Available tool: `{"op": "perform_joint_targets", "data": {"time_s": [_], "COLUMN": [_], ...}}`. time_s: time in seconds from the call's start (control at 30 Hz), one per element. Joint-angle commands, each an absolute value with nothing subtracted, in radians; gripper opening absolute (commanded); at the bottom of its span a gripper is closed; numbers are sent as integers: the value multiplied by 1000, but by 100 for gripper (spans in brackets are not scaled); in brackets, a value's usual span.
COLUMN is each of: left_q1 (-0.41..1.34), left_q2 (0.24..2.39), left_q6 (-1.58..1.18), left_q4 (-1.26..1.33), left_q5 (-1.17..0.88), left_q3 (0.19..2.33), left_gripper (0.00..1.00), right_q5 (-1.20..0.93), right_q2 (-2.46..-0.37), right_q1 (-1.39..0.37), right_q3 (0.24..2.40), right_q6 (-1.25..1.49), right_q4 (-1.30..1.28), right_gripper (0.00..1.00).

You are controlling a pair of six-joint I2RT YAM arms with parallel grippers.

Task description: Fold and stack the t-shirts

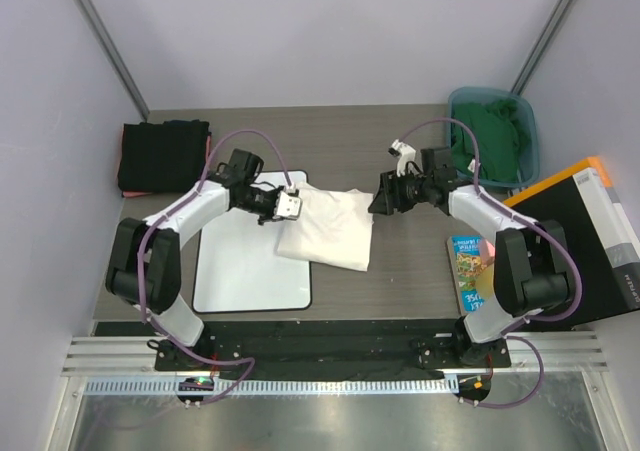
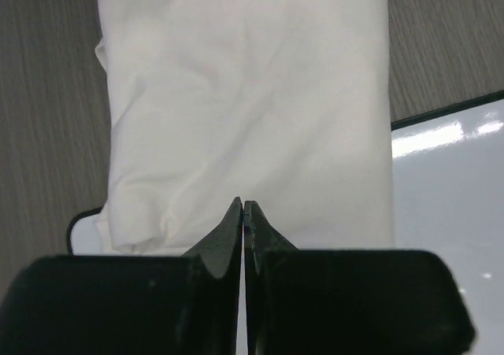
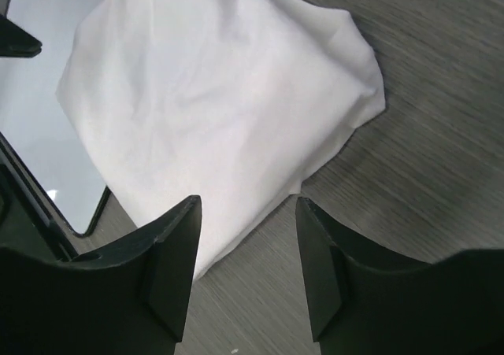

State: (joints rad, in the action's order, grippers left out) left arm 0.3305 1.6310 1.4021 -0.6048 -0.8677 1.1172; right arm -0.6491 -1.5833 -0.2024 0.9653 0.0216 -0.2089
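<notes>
The folded white t-shirt (image 1: pixel 330 226) lies mid-table, its left part overlapping the white board (image 1: pixel 245 271), the rest on the grey table (image 1: pixel 400 281). The left gripper (image 2: pixel 242 209) sits at the shirt's left edge with jaws pressed together (whether a thin fold of cloth is caught between them I cannot tell), likely to pin or lift that side. The right gripper (image 3: pixel 246 249) hovers with jaws spread just over the opposite edge, seemingly ready to pinch it. A stack of folded t-shirts (image 1: pixel 165 156), black on top of red, waits far left; a green t-shirt (image 1: pixel 490 136) fills the blue bin (image 1: pixel 530 131).
</notes>
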Motion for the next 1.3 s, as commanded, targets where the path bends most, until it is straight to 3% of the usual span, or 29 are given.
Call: {"op": "perform_joint_targets", "data": {"time_s": [0.0,0.03,0.07,0.1,0.13,0.27,0.37,0.4,0.7,0.87,1.27], "left_q1": [290,281,264,255,239,216,196,192,176,173,224], "left_q2": [1684,1696,1727,1739,1752,1807,1838,1854,1914,1884,1954], "left_q6": [1129,1080,1019,946,875,729,550,444,-7,-243,-377], "left_q4": [-578,-575,-587,-601,-571,-643,-641,-635,-548,-342,-232], "left_q5": [-934,-949,-966,-971,-1024,-1014,-1044,-1057,-934,-829,-773], "left_q3": [1135,1144,1156,1199,1213,1323,1383,1391,1394,1270,1166], "left_gripper": [0,1,9,42,54,59,83,97,100,100,100], "right_q5": [-672,-661,-646,-611,-591,-549,-531,-520,-485,-480,-466], "right_q2": [-1488,-1480,-1470,-1454,-1447,-1425,-1428,-1431,-1457,-1465,-1486], "right_q1": [-282,-305,-343,-369,-389,-462,-491,-505,-522,-535,-549], "right_q3": [1051,1055,1058,1065,1069,1104,1147,1166,1229,1229,1279], "right_q6": [-239,-341,-391,-429,-505,-635,-718,-732,-842,-850,-868], "right_q4": [-334,-359,-379,-415,-434,-521,-577,-587,-617,-617,-618], "right_gripper": [62,63,64,64,64,66,67,67,68,68,68]}}
